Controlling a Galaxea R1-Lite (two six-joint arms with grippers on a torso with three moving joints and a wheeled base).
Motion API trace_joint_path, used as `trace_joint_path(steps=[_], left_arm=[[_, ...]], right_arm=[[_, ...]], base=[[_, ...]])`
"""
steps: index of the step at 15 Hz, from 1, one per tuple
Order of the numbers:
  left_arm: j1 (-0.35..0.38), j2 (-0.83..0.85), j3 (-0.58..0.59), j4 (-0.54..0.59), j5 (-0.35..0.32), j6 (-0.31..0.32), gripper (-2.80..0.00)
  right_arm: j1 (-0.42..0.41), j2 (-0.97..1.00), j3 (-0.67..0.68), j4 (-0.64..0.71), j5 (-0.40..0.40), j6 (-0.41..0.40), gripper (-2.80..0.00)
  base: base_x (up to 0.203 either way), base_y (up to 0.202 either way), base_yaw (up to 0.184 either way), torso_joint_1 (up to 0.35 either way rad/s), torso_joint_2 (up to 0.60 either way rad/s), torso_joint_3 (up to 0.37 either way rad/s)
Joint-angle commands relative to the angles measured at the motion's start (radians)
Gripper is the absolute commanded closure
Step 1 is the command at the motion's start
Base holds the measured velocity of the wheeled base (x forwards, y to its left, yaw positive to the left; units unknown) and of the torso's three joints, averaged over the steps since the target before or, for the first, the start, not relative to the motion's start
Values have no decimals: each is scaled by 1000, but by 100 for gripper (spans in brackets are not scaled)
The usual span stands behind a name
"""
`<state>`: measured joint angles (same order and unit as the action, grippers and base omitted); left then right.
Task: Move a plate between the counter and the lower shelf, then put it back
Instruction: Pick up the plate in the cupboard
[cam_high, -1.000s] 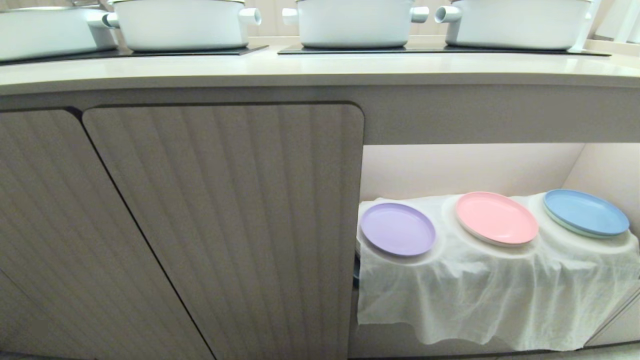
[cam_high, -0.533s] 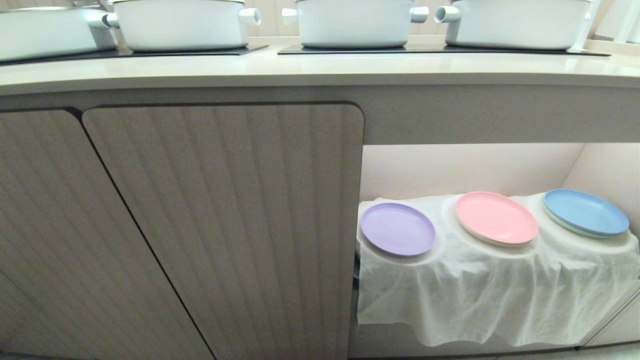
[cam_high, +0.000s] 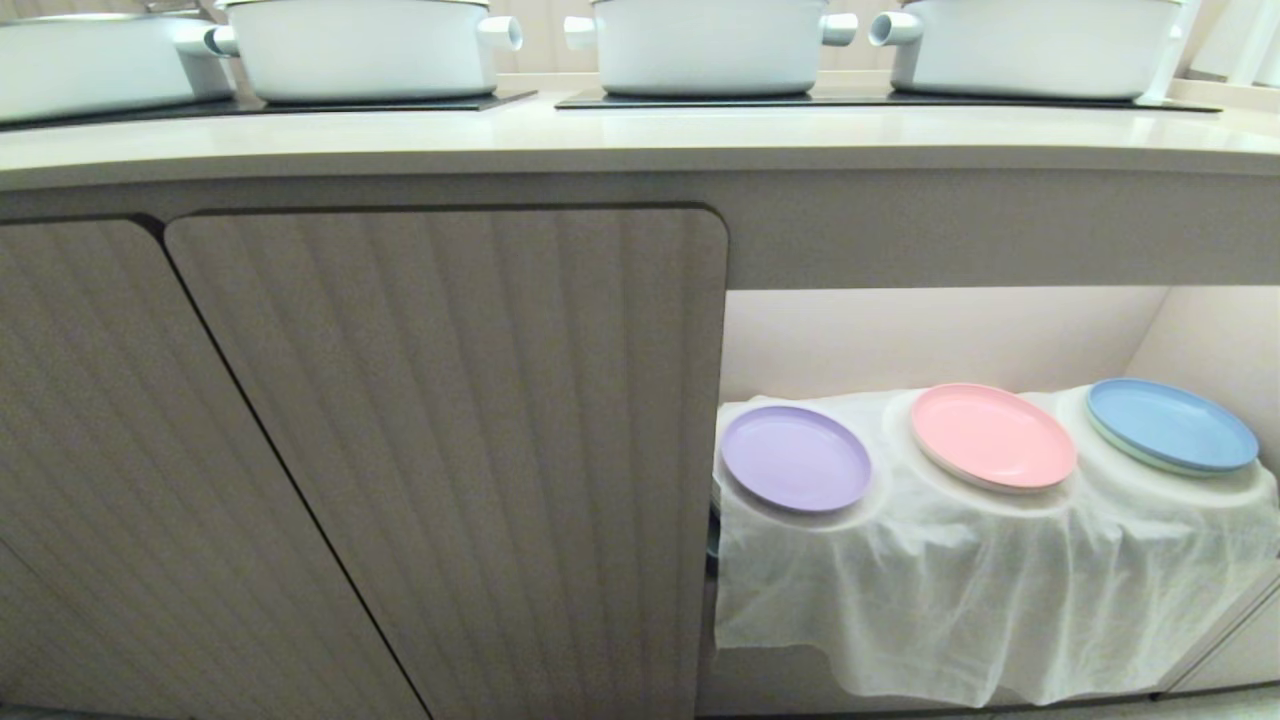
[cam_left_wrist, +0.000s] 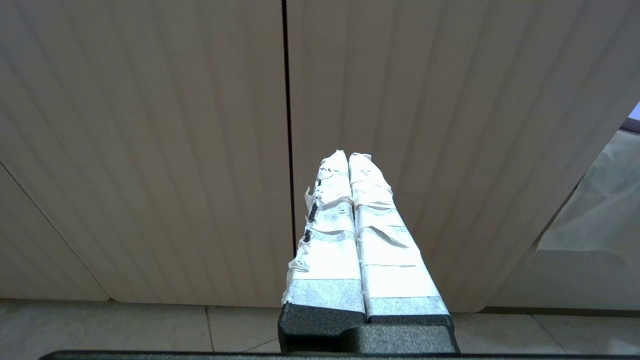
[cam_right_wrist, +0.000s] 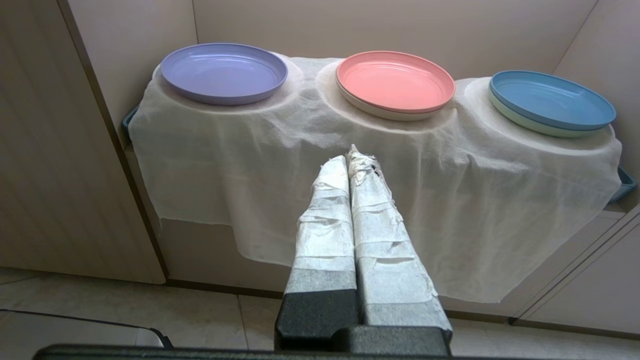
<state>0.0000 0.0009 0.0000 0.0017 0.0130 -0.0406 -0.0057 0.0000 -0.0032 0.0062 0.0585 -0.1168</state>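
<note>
The lilac plate (cam_high: 796, 458) (cam_right_wrist: 224, 73) lies on the leftmost cloth-draped mound of the lower shelf (cam_high: 960, 560) (cam_right_wrist: 380, 165). The counter (cam_high: 640, 140) runs above it. My right gripper (cam_right_wrist: 348, 156) is shut with nothing in it, low in front of the hanging cloth, below and apart from the plate. My left gripper (cam_left_wrist: 348, 157) is shut and empty, facing the ribbed cabinet doors (cam_left_wrist: 200, 150). Neither gripper shows in the head view.
A pink plate (cam_high: 993, 436) (cam_right_wrist: 395, 80) and a blue plate (cam_high: 1171, 425) (cam_right_wrist: 552, 99) sit on the other two mounds. Several white pots (cam_high: 710, 45) stand on black hob panels (cam_high: 880, 98). Closed ribbed doors (cam_high: 450, 450) fill the left; tiled floor (cam_right_wrist: 150, 310) lies below.
The hanging cloth's lower hem has shifted slightly at the bottom right of the head view. The plates have stayed in place.
</note>
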Motion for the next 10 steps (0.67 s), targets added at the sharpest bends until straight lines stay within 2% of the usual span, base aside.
trace_joint_path(steps=[1,10], left_arm=[[0,1,0,0,1,-1,0],[2,1,0,0,1,-2,0]], right_arm=[[1,0,2,0,0,2,0],[1,0,2,0,0,-3,0]], base=[[0,0,0,0,0,0],[0,0,0,0,0,0]])
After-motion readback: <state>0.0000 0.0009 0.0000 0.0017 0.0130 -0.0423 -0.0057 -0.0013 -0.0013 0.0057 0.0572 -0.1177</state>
